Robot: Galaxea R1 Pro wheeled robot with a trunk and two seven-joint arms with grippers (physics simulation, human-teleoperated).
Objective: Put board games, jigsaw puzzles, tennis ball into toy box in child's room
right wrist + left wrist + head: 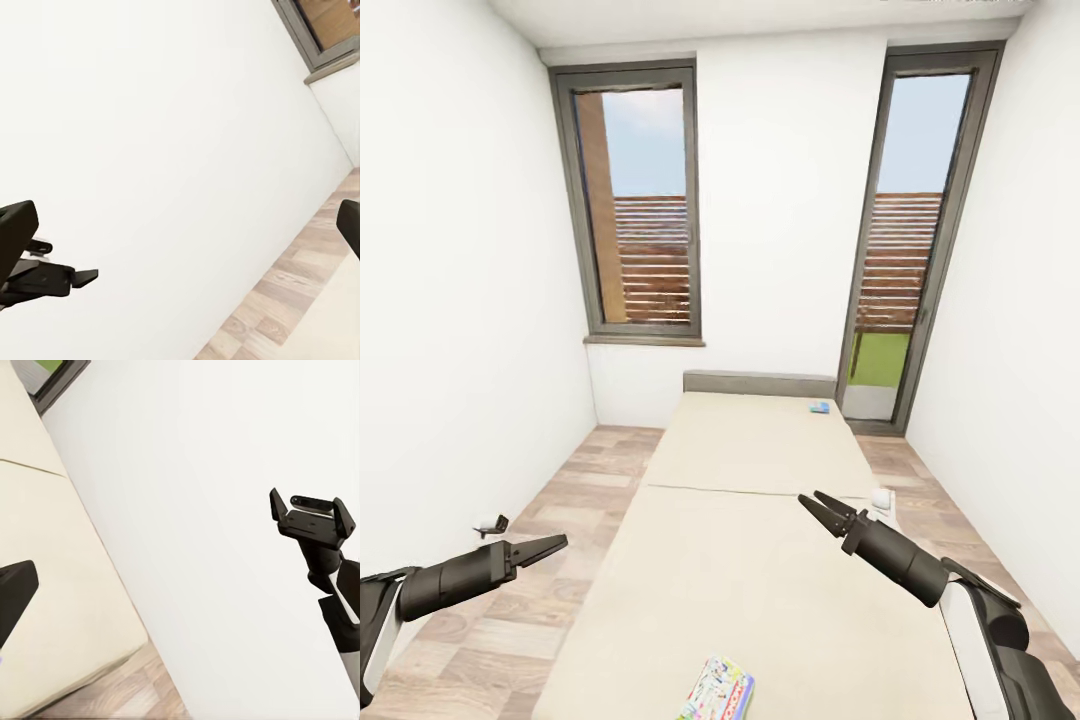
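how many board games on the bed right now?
2. A small blue board game lies near the headboard of the bed; a colourful one lies at the near end, partly cut off by the picture's edge.

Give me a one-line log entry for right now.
stage: at bed | left gripper: open, empty | right gripper: open, empty | near game; blue game: untouched

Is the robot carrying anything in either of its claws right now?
No, nothing is held. The left gripper and the right gripper both hang empty above the bed; the two board games lie untouched on it.
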